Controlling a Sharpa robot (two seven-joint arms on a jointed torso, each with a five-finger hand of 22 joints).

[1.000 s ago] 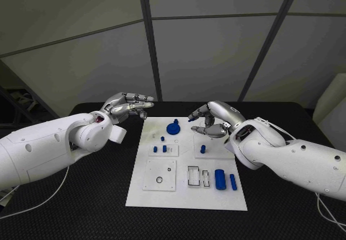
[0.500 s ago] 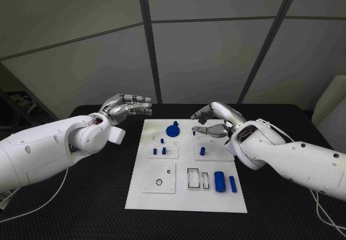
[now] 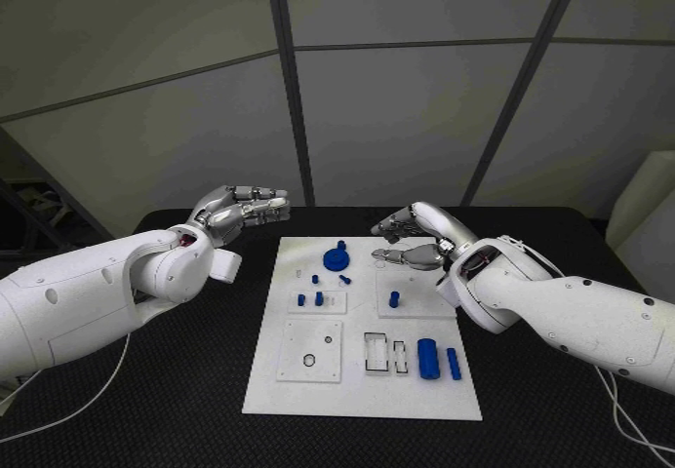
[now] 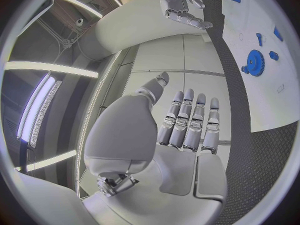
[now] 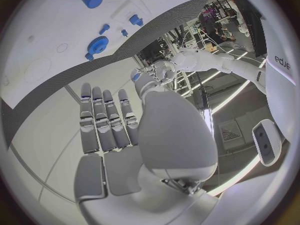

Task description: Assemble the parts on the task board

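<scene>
black table (image 3: pixel 169 390) fills the lower half of the head view, grey wall panels behind it. we see the white task board (image 3: pixel 363 390) in the middle of the frame, running from centre down toward the bottom.

parts on the board: a blue gear (image 3: pixel 337 257) near its upper centre, a few small blue pegs (image 3: pixel 318 296) on the raised square at centre left, one blue peg (image 3: pixel 395 295) on the square at centre right, a thick blue cylinder (image 3: pixel 427 353) and a thinner blue rod (image 3: pixel 453 362) side by side at lower right. a small black ring (image 3: pixel 309 360) sits on the lower left square.

left hand (image 3: pixel 242 212) is at upper left of the board, above the table and off the board's corner, fingers apart, holding nothing; the left wrist view shows the fingers extended and empty.

right hand (image 3: pixel 413 237) hovers over the board's upper right corner, near the gear, not touching it. fingers spread, nothing in them; the right wrist view shows the same straight empty fingers (image 5: pixel 106 122).
</scene>
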